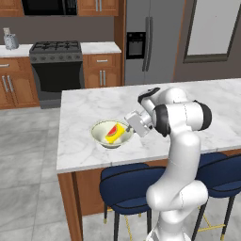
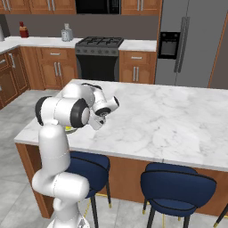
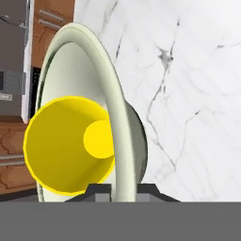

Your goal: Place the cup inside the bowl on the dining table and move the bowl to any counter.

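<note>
The pale cream-green bowl (image 1: 100,134) rests near the front edge of the marble dining table (image 1: 188,101). Inside it the yellow cup (image 1: 114,133) lies tipped over, watermelon mark up. My gripper (image 1: 129,129) is at the bowl's right rim. In the hand view the bowl (image 3: 110,80) stands edge-on, with the cup (image 3: 61,141) showing its open mouth on the left. The gripper (image 3: 123,189) straddles the rim, one of its fingertips (image 3: 99,189) inside the wall and the other outside, both tight against it. From the right base view a sliver of the bowl (image 2: 69,129) peeks out under my arm.
Dark blue stools (image 1: 129,183) stand under the table's front edge. Across the grey floor runs the counter (image 1: 99,47) beside the stove (image 1: 55,47), with a fridge (image 1: 148,37) to its right. The same counter (image 2: 26,42) holds a jar and a bottle at the back left.
</note>
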